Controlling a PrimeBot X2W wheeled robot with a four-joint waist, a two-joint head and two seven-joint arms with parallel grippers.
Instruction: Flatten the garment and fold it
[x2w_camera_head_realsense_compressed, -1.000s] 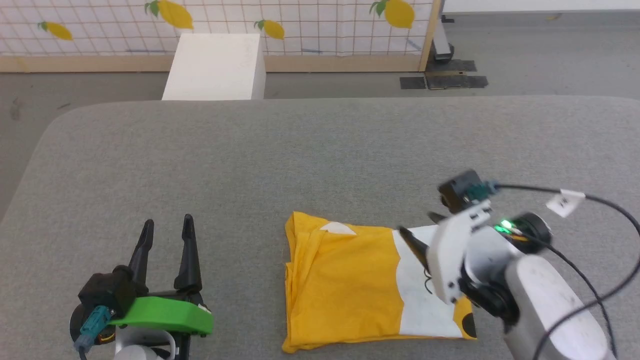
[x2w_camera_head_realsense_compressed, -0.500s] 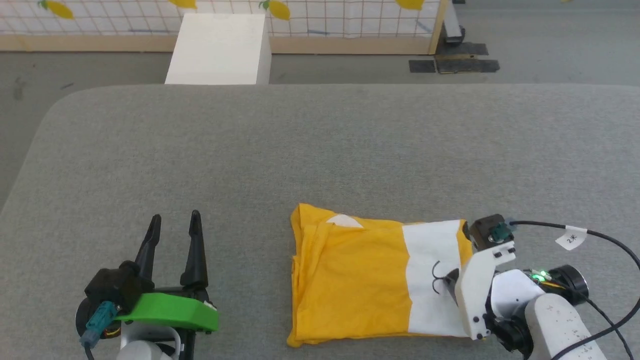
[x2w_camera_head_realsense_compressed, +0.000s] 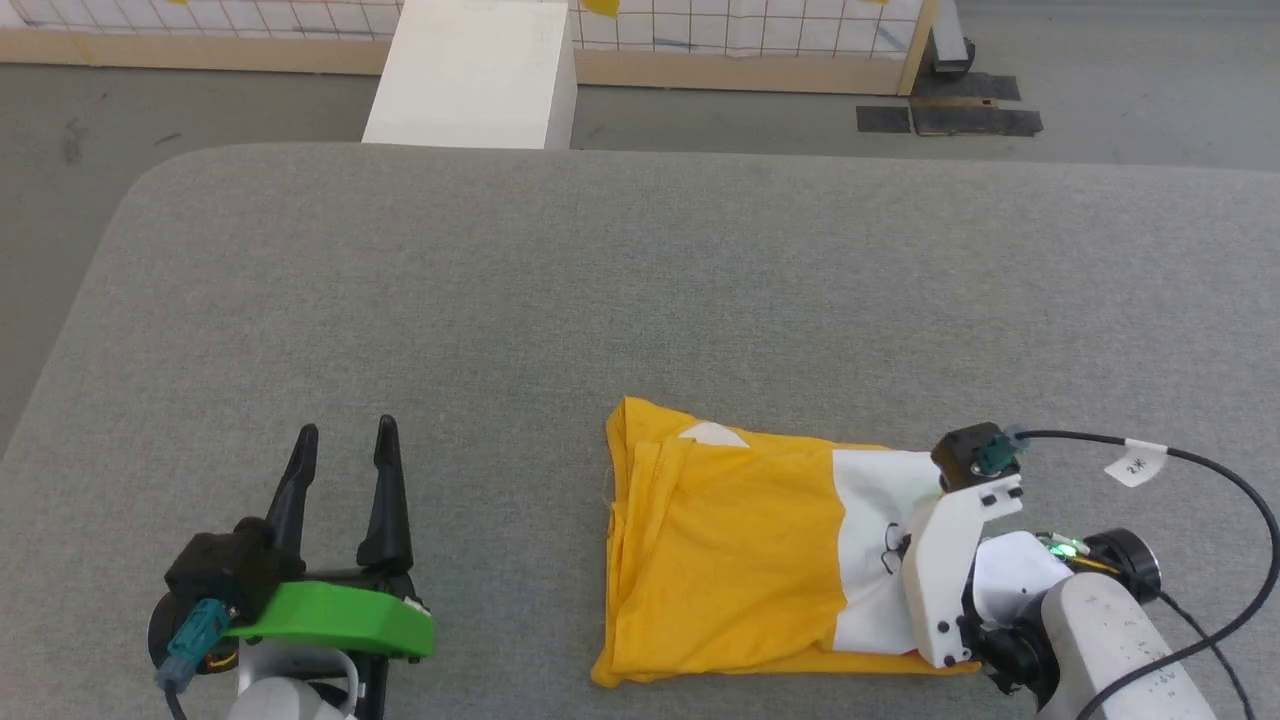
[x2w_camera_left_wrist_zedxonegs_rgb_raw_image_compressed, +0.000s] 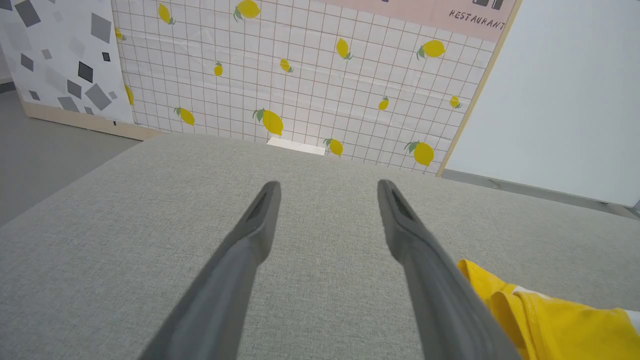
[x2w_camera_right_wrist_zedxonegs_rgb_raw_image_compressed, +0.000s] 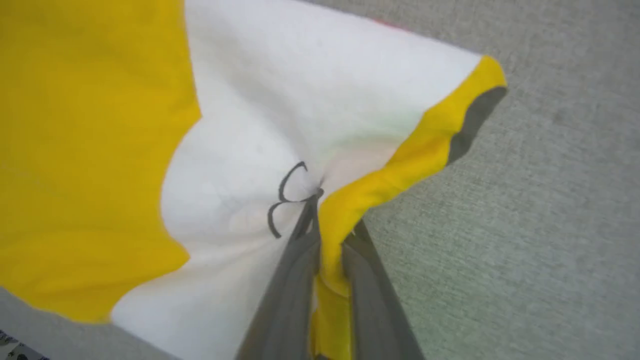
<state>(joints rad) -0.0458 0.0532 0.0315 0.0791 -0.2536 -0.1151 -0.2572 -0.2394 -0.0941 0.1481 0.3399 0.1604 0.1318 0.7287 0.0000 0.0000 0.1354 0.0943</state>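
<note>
Grey woven fabric is seen covering the broad table, whose rounded far-left corner and straight far edge are bordered by bare floor. Most of its top lies open to the left of the garment and beyond it. Past the far edge a lemon-printed grid partition is stood, with a white block placed before it. The yellow T-shirt is laid folded into a rough rectangle close to the table's near edge, right of centre, with its left fold bunched and its white printed panel at the right end. That right end is gathered and pinched between the nearly closed fingers of the right gripper, a yellow hem being caught between them. The left gripper is held with its fingers spread wide above bare cloth, well apart from the T-shirt's left edge.
</note>
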